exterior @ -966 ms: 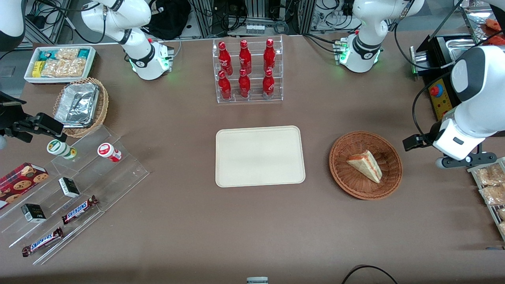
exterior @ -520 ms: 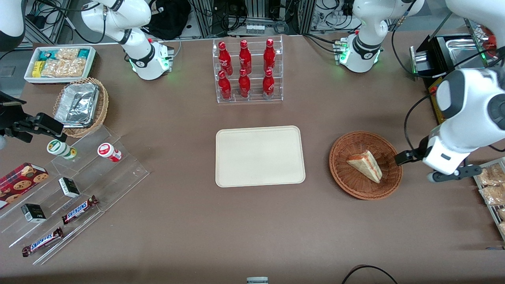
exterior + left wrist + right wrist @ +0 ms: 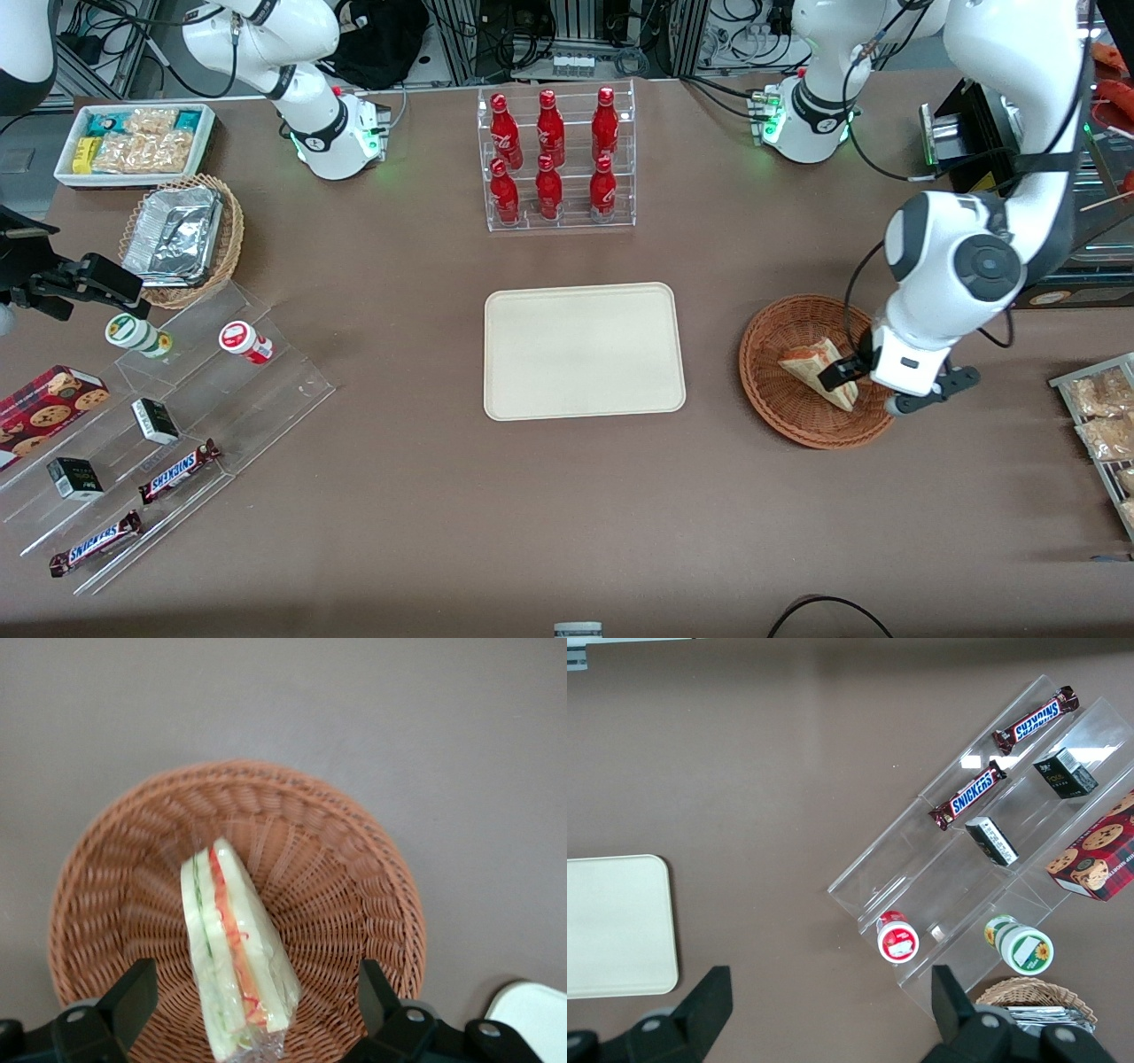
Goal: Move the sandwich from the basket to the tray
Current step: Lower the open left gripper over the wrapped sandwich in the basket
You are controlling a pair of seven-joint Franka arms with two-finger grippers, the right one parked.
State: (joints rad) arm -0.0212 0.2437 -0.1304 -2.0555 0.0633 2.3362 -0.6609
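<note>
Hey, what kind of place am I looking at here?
Likely a robotics lab staged as a snack shop: bottle rack, Snickers bars on display steps, and the open end effector over the sandwich in its basket.

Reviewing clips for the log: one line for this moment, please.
stage: approach | open pincer above triangular white-bread sandwich | sandwich in reddish-brown wicker basket | cream plastic tray bare

The hand (image 3: 252, 1010) has swung in over the basket (image 3: 780, 412), fingers spread

Matt brown tabletop (image 3: 425, 496). Rough woven wicker basket (image 3: 354, 895). Glossy clear film on sandwich (image 3: 235, 948). Smooth matt plastic tray (image 3: 583, 351). Black matt-plastic gripper (image 3: 252, 1019) spread wide above basket.
</note>
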